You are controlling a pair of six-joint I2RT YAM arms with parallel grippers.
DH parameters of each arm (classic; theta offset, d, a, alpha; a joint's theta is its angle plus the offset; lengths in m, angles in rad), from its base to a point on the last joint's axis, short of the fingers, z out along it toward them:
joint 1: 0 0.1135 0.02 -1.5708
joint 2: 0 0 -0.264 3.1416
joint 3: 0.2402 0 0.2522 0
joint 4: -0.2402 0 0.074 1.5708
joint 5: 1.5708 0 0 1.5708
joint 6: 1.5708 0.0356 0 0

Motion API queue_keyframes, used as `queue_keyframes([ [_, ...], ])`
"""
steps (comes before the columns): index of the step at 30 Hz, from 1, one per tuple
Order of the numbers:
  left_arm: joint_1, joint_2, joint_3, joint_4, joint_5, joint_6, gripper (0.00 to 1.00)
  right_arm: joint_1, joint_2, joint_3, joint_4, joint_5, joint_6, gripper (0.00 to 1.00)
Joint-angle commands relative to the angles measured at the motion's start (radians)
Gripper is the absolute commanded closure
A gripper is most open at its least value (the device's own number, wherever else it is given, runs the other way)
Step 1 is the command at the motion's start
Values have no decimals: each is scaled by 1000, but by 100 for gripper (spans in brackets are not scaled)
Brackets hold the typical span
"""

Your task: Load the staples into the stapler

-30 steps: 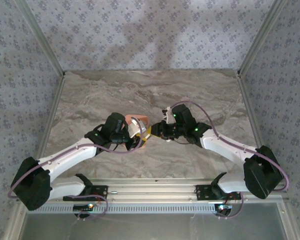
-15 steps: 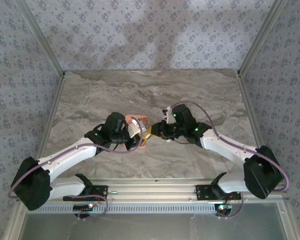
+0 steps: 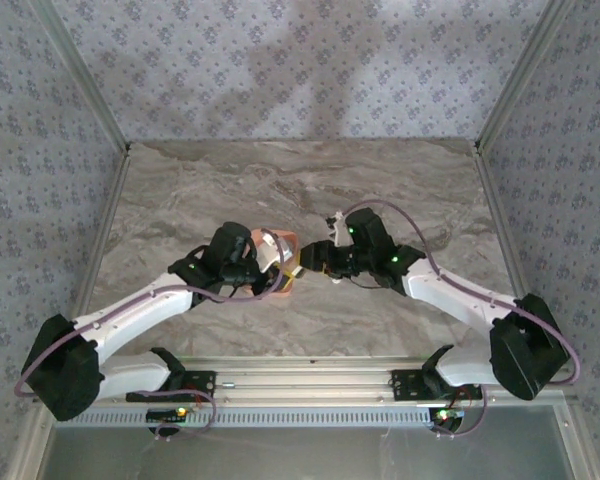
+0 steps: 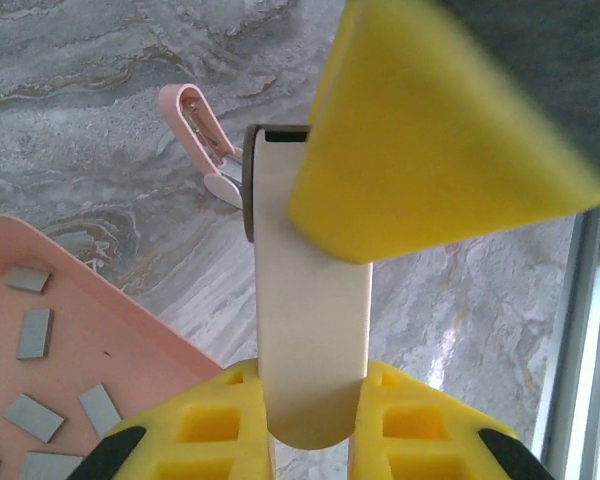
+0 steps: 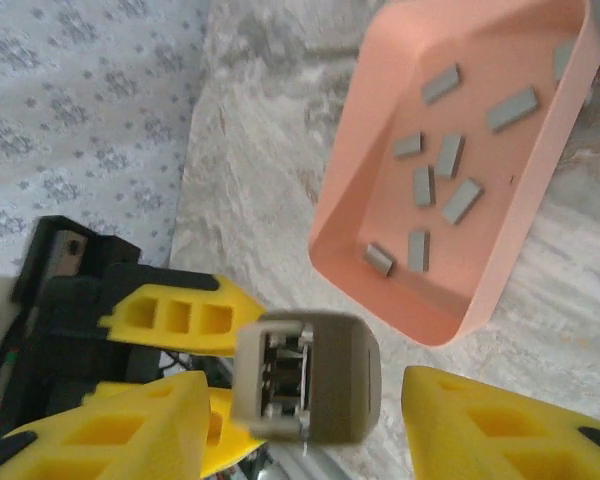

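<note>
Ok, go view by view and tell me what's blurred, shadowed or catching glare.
Left wrist: the near yellow finger is soft, the tan stapler and staples sharper, with pale glare on the table. Right wrist: its fingers blur, the pink tray is crisp. Top external: even light, faint shadows on the back wall.

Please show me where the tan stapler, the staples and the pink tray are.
tan stapler [image 4: 310, 300], left wrist view, middle of its body.
staples [image 5: 423, 185], right wrist view, one strip mid-tray.
pink tray [image 5: 348, 175], right wrist view, its side wall.
</note>
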Motion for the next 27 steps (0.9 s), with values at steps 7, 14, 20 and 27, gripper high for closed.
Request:
queue_keyframes([
  [7, 60, 6, 29, 72, 81, -447, 100, 15, -189, -145, 74, 182, -351, 48],
  [14, 63, 22, 38, 95, 104, -666, 100, 56, -149, -221, 243, 110, -484, 52],
  [20, 62, 46, 45, 97, 105, -777, 100, 62, -102, -275, 390, 87, -461, 55],
  [27, 61, 62, 48, 136, 138, -840, 100, 67, -58, -282, 467, 93, -438, 56],
])
